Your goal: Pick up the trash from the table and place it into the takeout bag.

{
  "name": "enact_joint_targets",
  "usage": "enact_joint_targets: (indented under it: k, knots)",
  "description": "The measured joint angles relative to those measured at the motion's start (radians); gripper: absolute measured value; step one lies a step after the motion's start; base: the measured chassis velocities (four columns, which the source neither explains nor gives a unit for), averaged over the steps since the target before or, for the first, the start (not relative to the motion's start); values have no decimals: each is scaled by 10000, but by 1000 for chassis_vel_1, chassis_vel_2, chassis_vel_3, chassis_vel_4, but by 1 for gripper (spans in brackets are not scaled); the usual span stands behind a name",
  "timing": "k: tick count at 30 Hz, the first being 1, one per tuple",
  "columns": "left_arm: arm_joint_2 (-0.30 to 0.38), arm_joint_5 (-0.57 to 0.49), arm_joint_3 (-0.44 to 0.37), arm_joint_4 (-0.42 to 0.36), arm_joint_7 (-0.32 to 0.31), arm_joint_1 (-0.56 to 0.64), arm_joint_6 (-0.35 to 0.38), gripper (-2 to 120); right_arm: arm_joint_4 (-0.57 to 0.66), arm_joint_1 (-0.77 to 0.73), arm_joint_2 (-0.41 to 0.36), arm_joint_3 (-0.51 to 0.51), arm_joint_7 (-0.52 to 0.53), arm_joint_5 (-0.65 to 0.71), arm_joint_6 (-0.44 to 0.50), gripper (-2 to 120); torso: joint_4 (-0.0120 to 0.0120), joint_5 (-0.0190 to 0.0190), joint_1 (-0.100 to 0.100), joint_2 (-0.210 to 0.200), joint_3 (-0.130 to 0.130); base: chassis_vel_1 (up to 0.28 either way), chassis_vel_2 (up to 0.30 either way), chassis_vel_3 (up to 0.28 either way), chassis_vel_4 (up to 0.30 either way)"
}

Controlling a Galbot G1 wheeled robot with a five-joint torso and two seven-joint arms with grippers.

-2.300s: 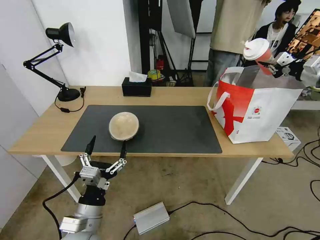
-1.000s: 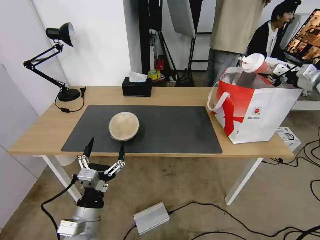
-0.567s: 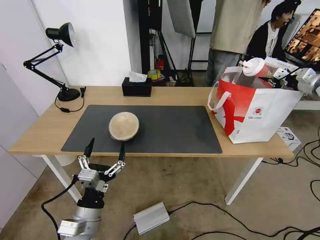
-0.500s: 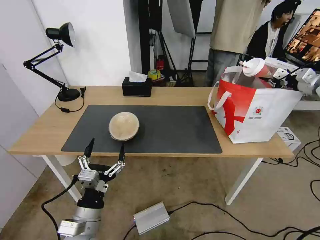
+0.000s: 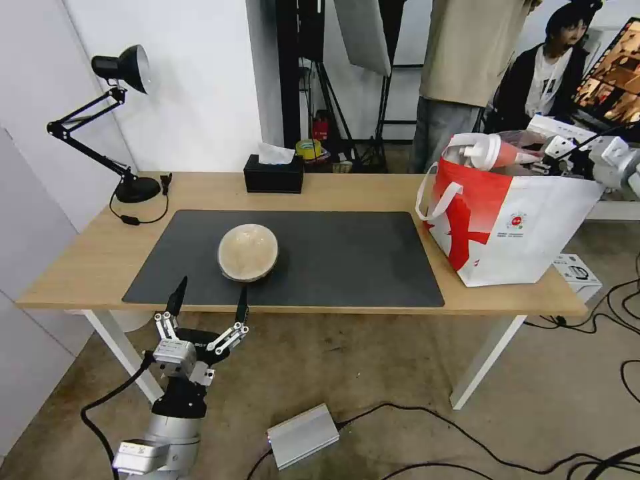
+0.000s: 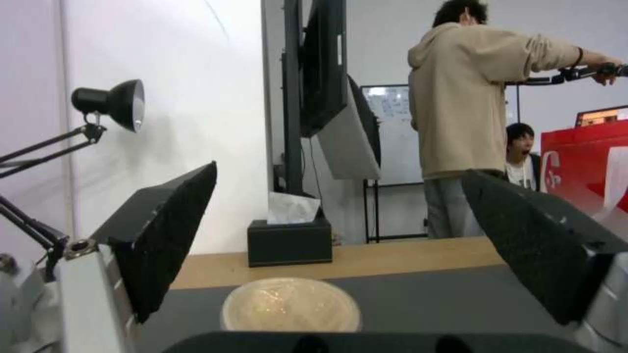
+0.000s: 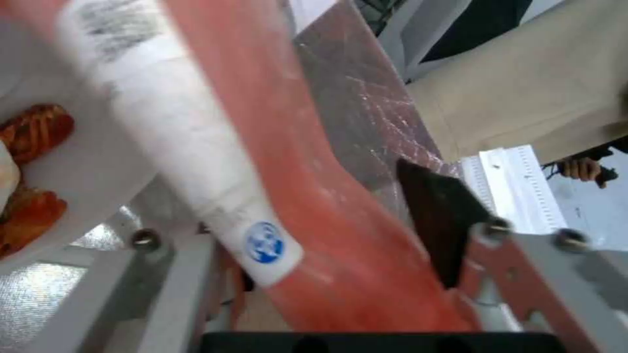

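Two tools | left tool spread wide, hanging just off the worktop's near edge, facing the beige bowl on the grey mat | right tool letting go of the red cup, tipped sideways over the takeout bag's mouth, far right.

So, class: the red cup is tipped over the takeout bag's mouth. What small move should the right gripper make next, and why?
Probably keep opening the jaws: the right gripper is letting go of the red cup on its side over the takeout bag, above the foil lining, so it should drop inside.
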Motion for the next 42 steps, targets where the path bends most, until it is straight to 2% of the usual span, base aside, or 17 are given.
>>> enact_joint_targets:
  k: [2,6,9,10,11,13,27,42]
  knots:
    - [-26,6,12,-11,0,8,0,100,43,8,-37,-10,-1,11,0,64,0,0,0,0,0,0,0,0,0]
    - [-45,12,24,-35,-1,14,-1,100,75,10,-53,-12,-1,23,0,72,-1,0,1,0,0,0,0,0,0]
    - [-57,27,24,-57,-3,22,-1,100,147,17,-66,-12,-1,42,0,89,0,0,0,0,0,0,0,0,0]
    - [-57,27,24,-57,-3,22,-1,100,147,17,-66,-12,-1,42,0,89,0,0,0,0,0,0,0,0,0]
    - [-63,32,19,-59,-4,24,-1,100,173,18,-75,-10,-1,47,0,95,0,0,0,0,0,0,0,0,0]
    - [-75,38,9,-60,-7,25,-1,100,247,19,-100,6,0,67,0,99,-1,0,0,0,0,0,0,0,0]
    - [-118,68,-21,-63,-19,5,-1,100,1057,108,-428,83,26,372,-38,100,0,0,0,0,0,0,0,0,0]
    - [-157,80,-13,-100,-20,32,-5,100,1353,481,-671,-8,-7,408,-80,100,0,0,0,0,0,0,0,0,0]
